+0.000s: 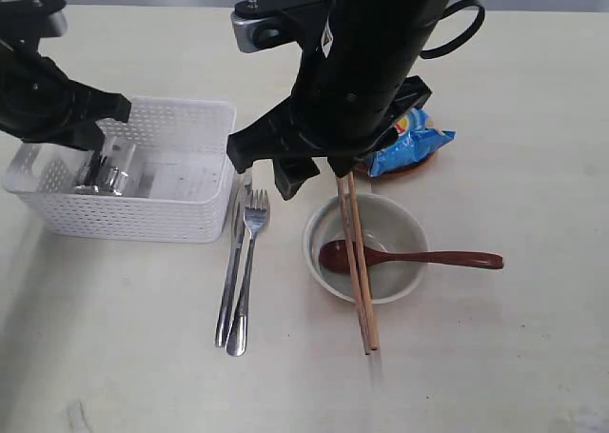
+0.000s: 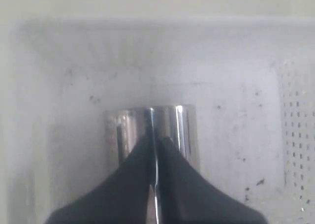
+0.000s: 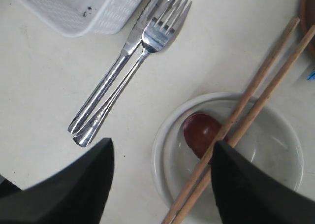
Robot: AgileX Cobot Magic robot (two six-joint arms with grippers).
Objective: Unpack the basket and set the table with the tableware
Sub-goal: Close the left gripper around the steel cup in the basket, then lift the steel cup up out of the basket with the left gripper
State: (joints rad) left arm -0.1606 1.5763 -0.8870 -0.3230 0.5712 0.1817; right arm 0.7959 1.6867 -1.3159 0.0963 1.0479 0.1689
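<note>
The white basket (image 1: 143, 214) stands at the left of the table (image 1: 114, 357). Inside it, my left gripper (image 2: 155, 138) is nearly shut above the small steel cup (image 2: 184, 128), which also shows among the basket walls as the cup (image 1: 112, 179). A knife (image 1: 231, 271) and fork (image 1: 247, 262) lie side by side beside the basket. The grey-green bowl (image 1: 400, 233) holds the wooden spoon (image 1: 419, 258), with chopsticks (image 1: 360, 290) laid across it. My right gripper (image 3: 162, 143) hangs open above the bowl's rim (image 3: 165, 135), holding nothing.
A blue chip bag (image 1: 414, 140) rests on the brown plate (image 1: 419, 166) behind the bowl. The right arm (image 1: 362, 62) hides the middle of the table. The basket floor (image 2: 236, 111) looks bare apart from the cup.
</note>
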